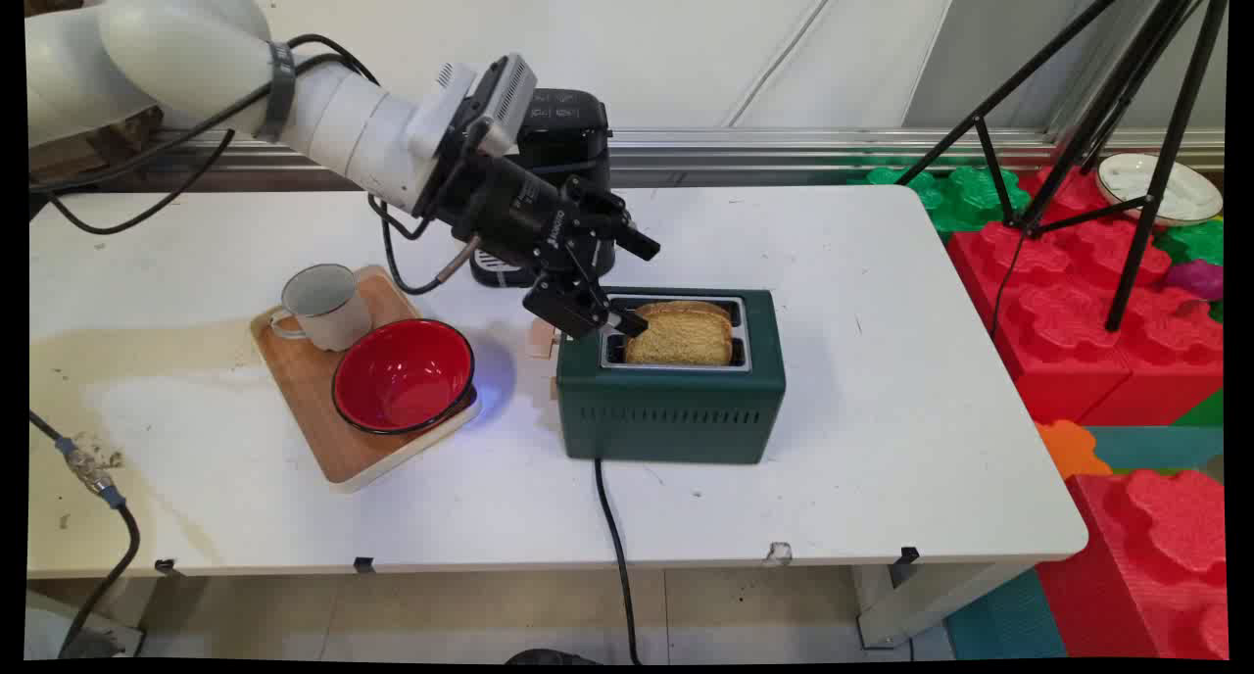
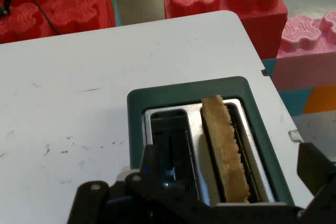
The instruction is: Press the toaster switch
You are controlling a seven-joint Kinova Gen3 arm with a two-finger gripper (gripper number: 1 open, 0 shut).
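Note:
A dark green toaster [image 1: 671, 414] stands mid-table with one slice of toast [image 1: 681, 341] sticking up from its near slot. In the hand view the toast [image 2: 223, 145] fills the right slot of the toaster [image 2: 184, 95], and the left slot looks empty. My gripper [image 1: 642, 287] hangs open just above the toaster's left end. Its fingers are spread wide, one on each side of the toast's end. In the hand view the gripper [image 2: 236, 169] straddles the slice without touching it.
A wooden tray [image 1: 313, 400] left of the toaster carries a white mug [image 1: 323, 307] and a red bowl [image 1: 404, 373]. A black appliance [image 1: 563, 135] stands behind the arm. The toaster's cord [image 1: 617, 556] runs over the near edge. Tripod legs [image 1: 1136, 194] and red foam blocks [image 1: 1078, 312] stand to the right.

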